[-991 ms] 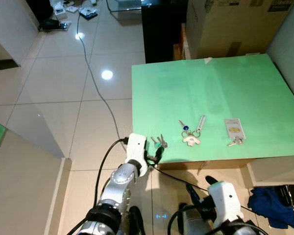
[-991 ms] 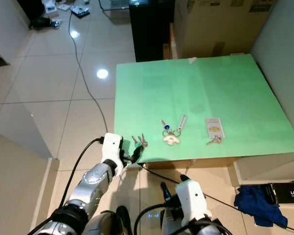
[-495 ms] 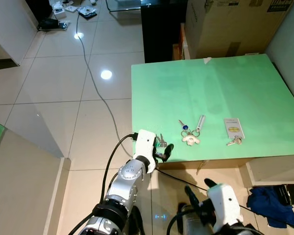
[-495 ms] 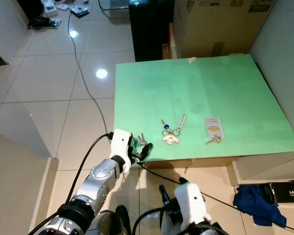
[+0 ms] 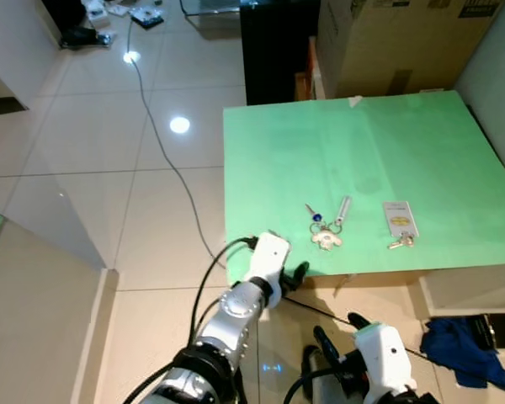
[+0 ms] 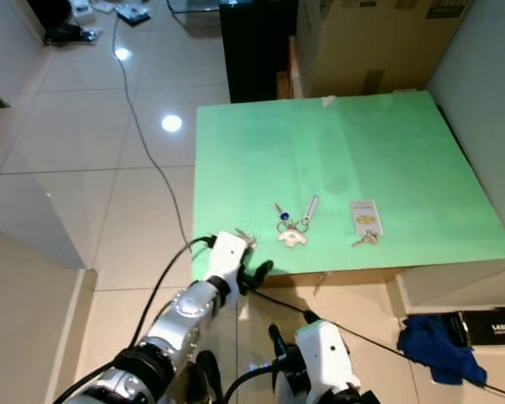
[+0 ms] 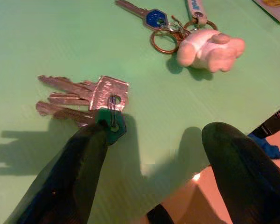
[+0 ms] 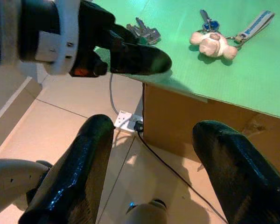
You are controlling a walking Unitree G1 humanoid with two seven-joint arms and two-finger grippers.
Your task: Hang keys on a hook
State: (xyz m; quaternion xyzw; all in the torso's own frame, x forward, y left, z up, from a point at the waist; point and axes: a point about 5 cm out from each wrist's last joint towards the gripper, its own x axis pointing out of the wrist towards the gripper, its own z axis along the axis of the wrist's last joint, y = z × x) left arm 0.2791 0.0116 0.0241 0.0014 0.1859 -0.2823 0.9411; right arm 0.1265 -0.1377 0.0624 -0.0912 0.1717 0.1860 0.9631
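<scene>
A bunch of silver keys (image 7: 84,95) with a small green tag (image 7: 111,125) lies at the front left corner of the green table (image 5: 362,143). My left gripper (image 7: 158,140) hovers open just over that bunch, one finger (image 7: 79,163) above the green tag and the other off the table's edge. In the head views the left gripper (image 5: 288,274) sits at the table's front edge. A second key set (image 5: 326,231) with a white plush charm and a strap lies mid-front. A key with a white card tag (image 5: 401,222) lies to its right. My right gripper (image 8: 154,130) is open, low before the table.
A cardboard box (image 5: 396,42) and a black cabinet (image 5: 278,50) stand behind the table. A black cable (image 5: 164,151) runs over the tiled floor on the left. A power strip (image 8: 126,119) lies under the table's edge. A blue cloth (image 5: 459,345) lies at lower right.
My left gripper has moved right along the table's front edge and now covers the bunch with the green tag. The right arm has shifted a little.
</scene>
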